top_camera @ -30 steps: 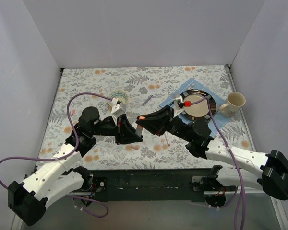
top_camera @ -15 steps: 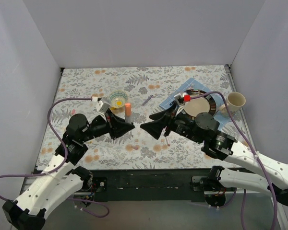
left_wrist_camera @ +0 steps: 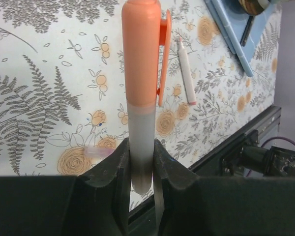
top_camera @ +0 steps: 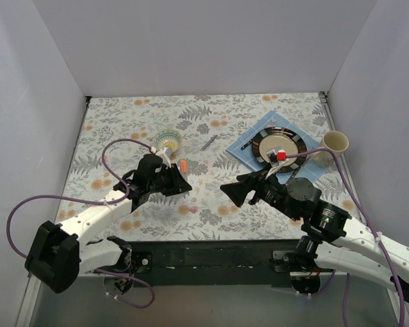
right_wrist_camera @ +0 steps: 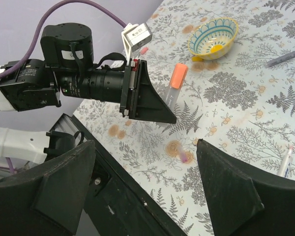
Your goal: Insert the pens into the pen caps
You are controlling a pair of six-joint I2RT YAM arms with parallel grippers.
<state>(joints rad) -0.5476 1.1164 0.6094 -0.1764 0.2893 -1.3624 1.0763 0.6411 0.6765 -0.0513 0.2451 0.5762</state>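
Left tool: my left gripper point(left_wrist_camera: 140, 152) is clamped on the lower barrel of a pen point(left_wrist_camera: 139, 123), with a pad on either side.
Held pen: its orange cap point(left_wrist_camera: 141, 49) is already seated. The long axis rises out of the jaws, tilted toward the far side.
Right tool: my right gripper point(right_wrist_camera: 145, 147) has its jaws spread wide and holds nothing. It hovers over the table point(right_wrist_camera: 246, 113), facing the left one.
Next pen: a white pen point(left_wrist_camera: 186, 71) lies flat to the right of the left tool, close by the right tool's finger. Its axis runs roughly near to far.
Nearer arm: the right, I judge, since the left has its jaws full.
Possible cap: a small pinkish thing point(right_wrist_camera: 181, 153) lies between the two tools. I cannot tell what it is.
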